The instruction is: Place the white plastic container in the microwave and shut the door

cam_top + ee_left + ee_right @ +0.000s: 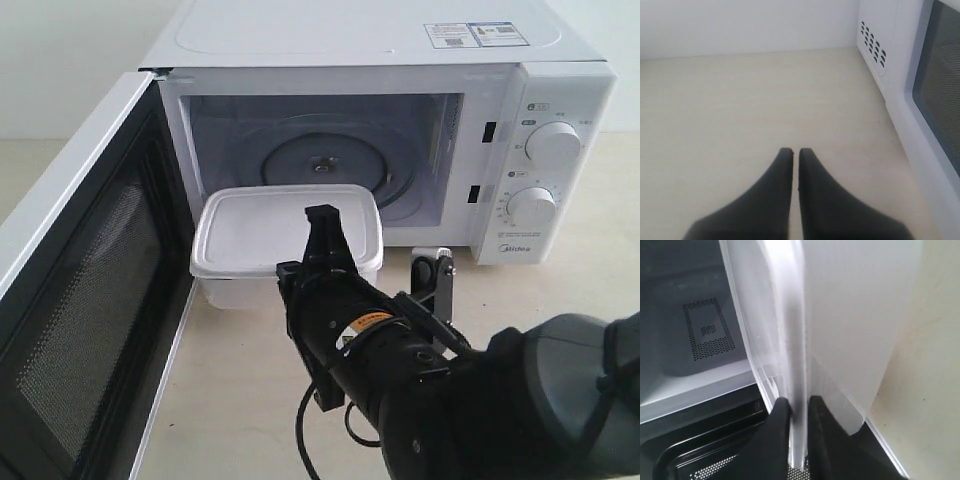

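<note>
Our right claw (322, 214) grips the container (258, 226) by its near rim, its long axis lying across the microwave (350, 40) mouth; our left claw (795, 151) is closed.

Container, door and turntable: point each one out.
container (250, 225), exterior view, lid top.
door (85, 320), exterior view, mesh window.
turntable (290, 160), exterior view, glass left of hub.

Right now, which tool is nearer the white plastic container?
Right. The right tool is shut on the rim of the white plastic container. The left tool is shut above the table, outside the open door, apart from it.
</note>
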### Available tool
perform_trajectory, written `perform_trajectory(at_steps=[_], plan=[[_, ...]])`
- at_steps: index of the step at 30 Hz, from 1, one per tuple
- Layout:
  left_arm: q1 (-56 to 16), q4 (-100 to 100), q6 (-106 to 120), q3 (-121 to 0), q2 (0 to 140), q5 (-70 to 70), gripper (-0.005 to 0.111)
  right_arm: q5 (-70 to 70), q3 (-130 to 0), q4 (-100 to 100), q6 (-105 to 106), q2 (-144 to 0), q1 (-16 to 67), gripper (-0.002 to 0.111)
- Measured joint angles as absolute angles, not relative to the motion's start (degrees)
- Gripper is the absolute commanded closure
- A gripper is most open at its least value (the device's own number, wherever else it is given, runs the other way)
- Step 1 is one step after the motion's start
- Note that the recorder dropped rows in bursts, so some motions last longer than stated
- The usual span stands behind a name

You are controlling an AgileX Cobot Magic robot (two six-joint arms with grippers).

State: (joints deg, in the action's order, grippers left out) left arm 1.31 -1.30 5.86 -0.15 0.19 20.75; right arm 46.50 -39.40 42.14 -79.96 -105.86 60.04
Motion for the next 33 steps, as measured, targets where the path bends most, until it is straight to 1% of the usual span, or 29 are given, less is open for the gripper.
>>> perform_trajectory(at_steps=[12,33], plan=[[1.31,-1.30,5.86,-0.15,0.19,20.75,0.102,49.19,-34.14,44.78,-81.50,-105.86,64.42,0.109],[1.31,-1.30,5.86,-0.15,0.19,20.75,0.102,55.43,-33.19,43.71,-78.65,-102.17,64.52,0.109]])
